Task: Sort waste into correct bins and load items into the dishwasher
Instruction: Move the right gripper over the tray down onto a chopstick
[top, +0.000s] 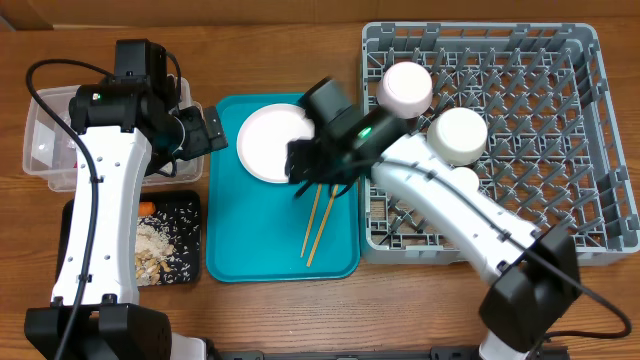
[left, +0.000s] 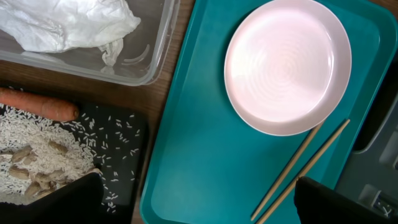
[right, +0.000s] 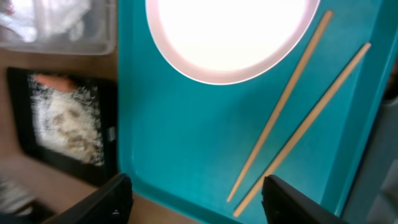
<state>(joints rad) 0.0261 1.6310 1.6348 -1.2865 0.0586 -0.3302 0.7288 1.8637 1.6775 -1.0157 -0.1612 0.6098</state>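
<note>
A pale-pink plate (top: 272, 143) (left: 287, 65) (right: 230, 37) lies on the teal tray (top: 240, 250). Two wooden chopsticks (top: 318, 225) (left: 305, 165) (right: 292, 118) lie beside it. My right gripper (top: 308, 170) (right: 199, 202) hovers open over the plate's right edge and the chopsticks' upper ends, holding nothing. Over the tray's left edge, my left gripper (top: 210, 130) (left: 199, 205) is open and empty. The clear tub (top: 40, 150) (left: 155, 56) holds a white tissue wad (left: 68, 25). A carrot (top: 147, 208) (left: 37, 104) and rice (left: 37, 143) sit in the black tray (top: 190, 245).
The grey dish rack (top: 540, 150) fills the right side. It holds a pinkish bowl (top: 404, 88), a white bowl (top: 458, 135) and a small white cup (top: 462, 180). My right arm stretches across the rack's front left corner. Bare wood lies along the table's front.
</note>
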